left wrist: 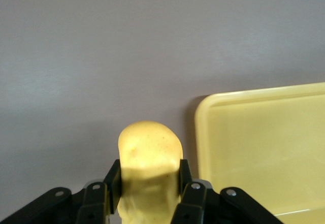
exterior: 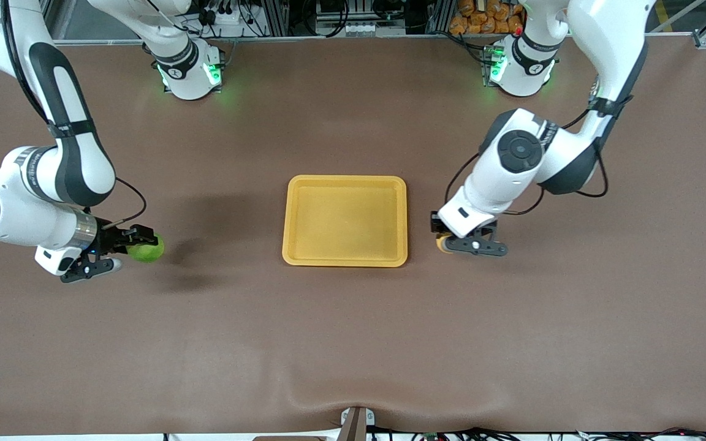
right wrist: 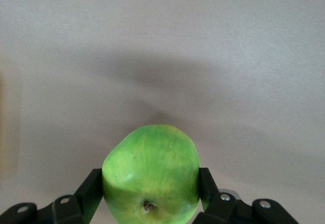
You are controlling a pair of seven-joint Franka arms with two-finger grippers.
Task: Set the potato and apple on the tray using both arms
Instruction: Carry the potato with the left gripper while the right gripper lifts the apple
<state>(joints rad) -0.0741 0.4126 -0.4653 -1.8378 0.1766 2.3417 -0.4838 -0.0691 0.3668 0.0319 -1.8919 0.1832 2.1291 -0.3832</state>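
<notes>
Left gripper: we see it pinching the potato, right of the tray.
Right gripper: we see it pinching the apple, lower left.
Tray: middle of frame.

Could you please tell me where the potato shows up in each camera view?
Front view: potato in the left gripper, beside the tray.
Left wrist view: potato between the fingers, tray alongside.
Right wrist view: not visible.
Shared landmark: the tray.
</notes>
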